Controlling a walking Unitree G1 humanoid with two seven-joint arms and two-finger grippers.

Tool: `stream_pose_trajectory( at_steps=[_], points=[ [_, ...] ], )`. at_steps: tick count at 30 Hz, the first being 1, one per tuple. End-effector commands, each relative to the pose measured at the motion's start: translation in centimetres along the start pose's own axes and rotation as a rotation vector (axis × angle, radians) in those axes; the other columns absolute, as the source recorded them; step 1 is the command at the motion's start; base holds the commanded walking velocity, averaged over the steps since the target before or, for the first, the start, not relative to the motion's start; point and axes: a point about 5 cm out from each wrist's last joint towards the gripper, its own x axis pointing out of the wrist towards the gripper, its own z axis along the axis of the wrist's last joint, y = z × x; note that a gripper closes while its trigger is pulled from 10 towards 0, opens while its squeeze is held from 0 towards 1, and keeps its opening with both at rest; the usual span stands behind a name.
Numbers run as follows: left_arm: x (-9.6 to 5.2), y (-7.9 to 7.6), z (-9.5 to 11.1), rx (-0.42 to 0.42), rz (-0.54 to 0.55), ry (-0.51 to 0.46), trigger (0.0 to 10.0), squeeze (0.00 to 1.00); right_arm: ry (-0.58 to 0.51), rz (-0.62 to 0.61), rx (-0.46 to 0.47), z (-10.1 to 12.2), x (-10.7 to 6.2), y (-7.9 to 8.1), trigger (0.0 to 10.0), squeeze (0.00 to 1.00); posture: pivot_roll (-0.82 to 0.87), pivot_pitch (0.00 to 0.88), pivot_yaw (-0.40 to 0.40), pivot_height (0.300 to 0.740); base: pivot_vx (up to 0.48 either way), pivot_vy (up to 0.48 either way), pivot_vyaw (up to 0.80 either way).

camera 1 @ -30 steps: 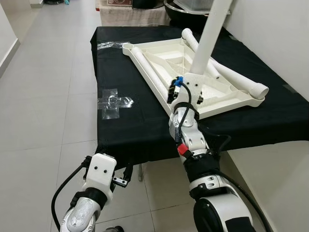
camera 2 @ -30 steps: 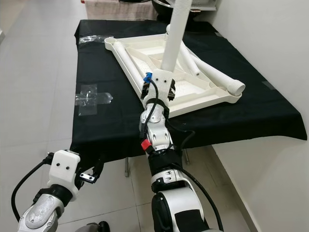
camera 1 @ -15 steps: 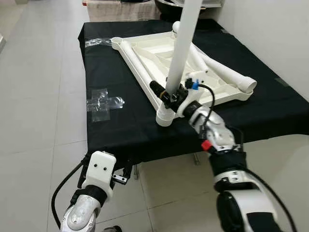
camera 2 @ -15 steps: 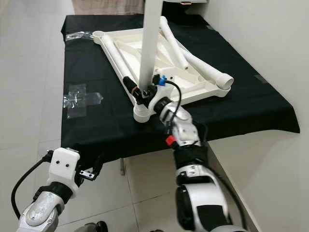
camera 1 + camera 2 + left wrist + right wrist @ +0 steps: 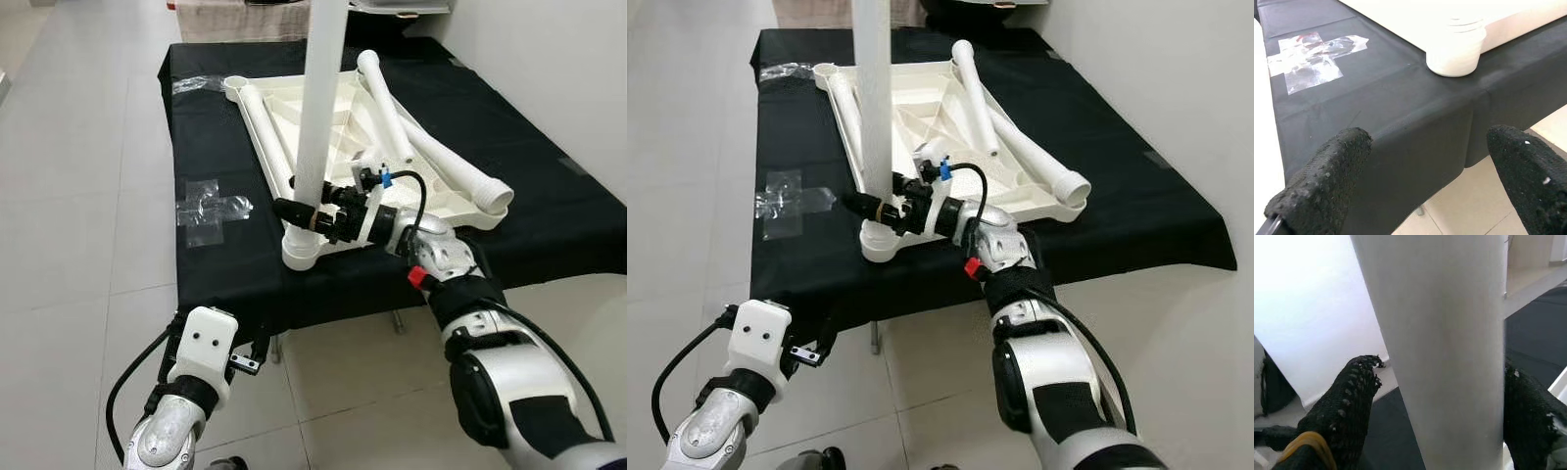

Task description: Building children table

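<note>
Right gripper (image 5: 312, 213) jaws are open around the upright white leg (image 5: 319, 117).

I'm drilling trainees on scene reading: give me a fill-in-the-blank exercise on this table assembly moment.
1. The right gripper is open around the upright white plastic table leg with its ____ jaws.
2. The upturned white plastic tabletop lies on a ____ cloth.
3. A cross of clear ____ is stuck near the cloth's edge.

Missing: black; black; tape
</note>
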Motion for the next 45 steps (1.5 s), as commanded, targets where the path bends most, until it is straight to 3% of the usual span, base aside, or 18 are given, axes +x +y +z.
stream_pose_trajectory(
  at_steps=[1, 8, 9, 10, 11, 19, 23, 25, 28, 30, 33, 34, 35, 39, 40, 41, 44, 45],
  points=[
    [-0.3, -0.1, -0.3, -0.003, -0.003, 0.018, 10.0, 0.0, 0.041, 0.035, -0.058, 0.1, 1.0, 0.5, 10.0, 0.0, 0.15, 0.168, -0.122, 0.74, 0.0, 0.0, 0.0],
    [-0.5, -0.2, -0.4, -0.002, -0.004, 0.024, 10.0, 0.0, 0.079, 0.022, -0.107, 0.1, 1.4, 0.3, 10.0, 0.0, 0.16, 0.155, -0.126, 0.74, 0.0, 0.0, 0.0],
    [-0.5, -0.2, -0.5, -0.003, -0.005, 0.025, 10.0, 0.0, 0.078, 0.045, -0.094, 0.1, 1.5, 0.4, 4.8, 0.0, 0.16, 0.154, -0.124, 0.74, 0.0, 0.0, 0.0],
    [-0.5, -0.2, -0.5, -0.003, -0.005, 0.025, 10.0, 0.0, 0.078, 0.045, -0.094, 0.1, 1.5, 0.4, 4.8, 0.0, 0.16, 0.154, -0.124, 0.74, 0.0, 0.0, 0.0],
    [-0.5, -0.3, -0.5, -0.002, -0.006, 0.025, 10.0, 0.0, 0.074, 0.041, -0.094, 0.2, 1.6, 0.4, 0.0, 0.0, 0.16, 0.154, -0.124, 0.74, 0.0, 0.0, 0.0],
    [-0.5, -0.4, -0.6, -0.003, -0.009, 0.026, 10.0, 0.0, 0.005, -0.138, -0.082, 0.7, 2.1, -0.3, 0.0, 0.0, 0.16, 0.139, -0.127, 0.74, 0.0, 0.0, 0.0],
    [-0.3, -0.6, -0.7, -0.005, -0.016, 0.028, 10.0, 0.0, -0.064, -0.49, -0.064, 0.2, 1.4, -1.7, 0.0, 0.0, 0.16, 0.125, -0.127, 0.74, 0.0, 0.0, 0.0],
    [-0.3, -0.6, -0.7, -0.005, -0.016, 0.028, 10.0, 0.0, -0.064, -0.49, -0.064, 0.2, 1.4, -1.7, 0.0, 0.0, 0.16, 0.125, -0.127, 0.74, 0.0, 0.0, 0.0],
    [-0.4, -0.6, -0.8, -0.006, -0.02, 0.026, 10.0, 0.0, -0.02, -0.776, -0.108, -0.9, 0.4, -2.4, 0.0, 0.0, 0.15, 0.122, -0.125, 0.74, 0.0, 0.0, 0.0],
    [-0.4, -0.6, -0.8, -0.006, -0.02, 0.026, 10.0, 0.0, -0.02, -0.776, -0.108, -0.9, 0.4, -2.4, 0.0, 0.0, 0.15, 0.122, -0.125, 0.74, 0.0, 0.0, 0.0],
    [-0.4, -0.5, -0.8, -0.005, -0.021, 0.025, 10.0, 0.0, 0.015, -1.153, -0.099, -2.1, -1.4, -2.8, 0.0, 0.0, 0.14, 0.123, -0.124, 0.74, 0.0, 0.0, 0.0],
    [-0.4, -0.5, -0.8, -0.005, -0.021, 0.025, 10.0, 0.0, 0.015, -1.153, -0.099, -2.1, -1.4, -2.8, 0.0, 0.0, 0.14, 0.123, -0.124, 0.74, 0.0, 0.0, 0.0],
    [-0.4, -0.5, -0.8, -0.005, -0.021, 0.025, 10.0, 0.0, -0.006, -1.334, -0.088, -2.3, -2.2, -2.2, 0.0, 0.0, 0.14, 0.123, -0.124, 0.74, 0.0, 0.0, 0.0],
    [-0.3, -0.5, -0.8, -0.005, -0.021, 0.025, 10.0, 0.0, -0.024, -1.438, -0.073, -2.4, -2.2, -1.4, 0.0, 0.0, 0.15, 0.12, -0.121, 0.74, 0.0, 0.0, 0.0],
    [-0.2, -0.6, -0.8, -0.003, -0.021, 0.025, 10.0, 0.0, -0.047, -1.486, -0.035, -2.4, -1.7, -0.9, 4.4, 0.0, 0.15, 0.121, -0.12, 0.74, 0.0, 0.0, 0.0],
    [-0.1, -0.6, -0.7, -0.002, -0.021, 0.021, 10.0, 0.0, -0.099, -1.451, 0.005, -2.3, -0.6, -0.4, 10.0, 0.0, 0.15, 0.121, -0.119, 0.74, 0.0, 0.0, 0.0],
    [-0.1, -0.6, -0.6, -0.003, -0.024, 0.017, 10.0, 0.0, -0.163, -1.378, 0.025, -1.8, 0.5, 0.0, 10.0, 0.0, 0.15, 0.121, -0.119, 0.74, 0.0, 0.0, 0.0],
    [-0.1, -0.6, -0.5, -0.016, -0.03, 0.006, 10.0, 0.0, -0.227, -1.325, -0.016, -1.2, 0.6, 0.0, 10.0, 0.98, 0.14, 0.123, -0.117, 0.74, 0.0, 0.0, 0.0]
  ],
)
